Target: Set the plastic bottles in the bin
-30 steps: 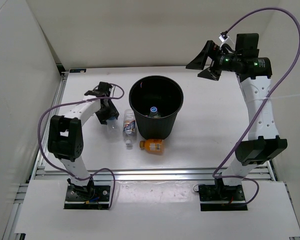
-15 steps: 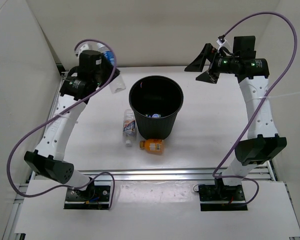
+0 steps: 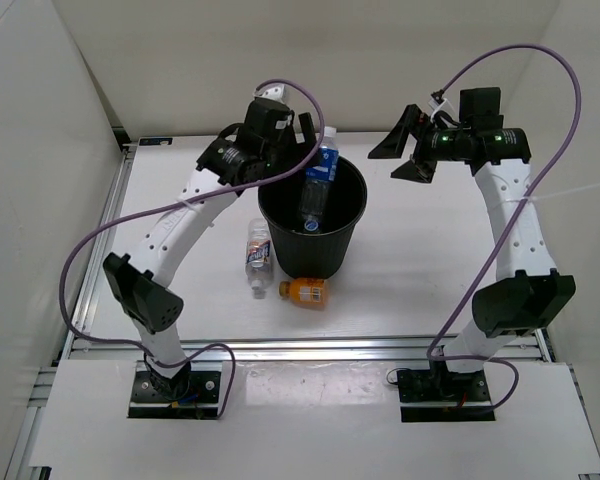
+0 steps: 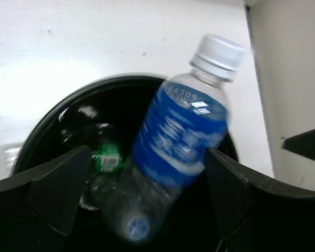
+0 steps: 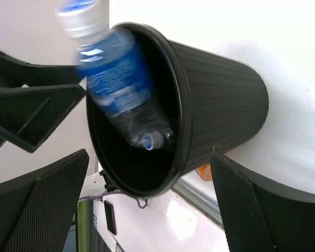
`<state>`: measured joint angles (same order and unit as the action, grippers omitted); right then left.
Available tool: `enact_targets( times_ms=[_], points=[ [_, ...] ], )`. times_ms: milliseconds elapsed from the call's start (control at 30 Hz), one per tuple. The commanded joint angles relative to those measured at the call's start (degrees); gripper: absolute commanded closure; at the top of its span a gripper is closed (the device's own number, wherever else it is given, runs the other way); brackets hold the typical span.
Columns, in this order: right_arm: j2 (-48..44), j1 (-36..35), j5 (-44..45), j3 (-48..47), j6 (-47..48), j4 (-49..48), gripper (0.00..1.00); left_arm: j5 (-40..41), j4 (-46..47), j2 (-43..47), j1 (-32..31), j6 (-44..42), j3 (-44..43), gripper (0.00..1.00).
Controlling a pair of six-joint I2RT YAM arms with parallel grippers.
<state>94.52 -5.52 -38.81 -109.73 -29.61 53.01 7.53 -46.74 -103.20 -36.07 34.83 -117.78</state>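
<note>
The round black bin (image 3: 325, 255) stands mid-table. My left gripper (image 3: 302, 150) hovers over its back rim, open. A clear bottle with a blue label (image 3: 318, 185) is motion-blurred between the spread fingers, base down inside the bin's mouth, white cap above. The left wrist view shows that bottle (image 4: 184, 131) free of both fingers, a green bottle (image 4: 107, 157) and a blue cap (image 4: 136, 228) in the bin. A white-labelled bottle (image 3: 257, 255) and an orange bottle (image 3: 305, 292) lie on the table by the bin's front left. My right gripper (image 3: 385, 163) hangs open and empty, right of the bin.
White walls close in the table at the back and both sides. A metal rail (image 3: 310, 347) runs along the near edge. In the right wrist view the bin (image 5: 220, 121) fills the middle, with the orange bottle (image 5: 203, 170) just behind it.
My left arm lifted the blue-labelled bottle off the table at the left, swung it over the bin and opened; the bottle is dropping in. The right arm barely moved.
</note>
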Motion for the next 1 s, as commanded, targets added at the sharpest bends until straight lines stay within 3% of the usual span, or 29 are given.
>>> enact_targets(
  times_ms=[0, 167, 233, 300, 400, 600, 733, 967],
  points=[
    [-5.2, 0.1, 0.8, 2.9, 0.5, -2.0, 0.00, 6.7, -0.7, 10.6, 0.0, -2.0, 3.3, 0.00],
    [-5.9, 0.1, 0.8, 5.8, 0.5, -2.6, 0.00, 24.9, -0.7, 22.0, 0.7, 1.0, 16.3, 0.00],
    [-5.9, 0.1, 1.3, 5.1, 0.5, -2.6, 0.00, 25.2, -0.2, 26.7, 2.8, 3.6, 26.5, 0.00],
    [-5.2, 0.1, 1.3, 3.8, 0.5, -2.6, 0.00, 19.4, 1.0, 28.4, 7.1, 4.2, 34.5, 0.00],
    [-4.0, 0.1, 0.7, 2.4, 0.0, -2.6, 0.00, 10.6, 1.0, 28.4, 12.9, 4.7, 39.8, 0.00],
    [-4.0, 0.1, 0.1, 1.9, 0.0, -2.6, 0.00, -3.5, 12.0, 27.1, 20.2, 1.7, 51.0, 0.00],
    [-4.0, 0.6, -0.4, 1.9, 0.0, -2.6, 0.00, -10.5, 18.1, 23.9, 21.5, 0.0, 57.3, 0.00],
    [-5.8, 0.6, -0.4, 3.0, 0.5, -2.0, 0.00, -13.9, 21.9, 18.7, 21.5, 0.5, 60.2, 0.00]
  ],
)
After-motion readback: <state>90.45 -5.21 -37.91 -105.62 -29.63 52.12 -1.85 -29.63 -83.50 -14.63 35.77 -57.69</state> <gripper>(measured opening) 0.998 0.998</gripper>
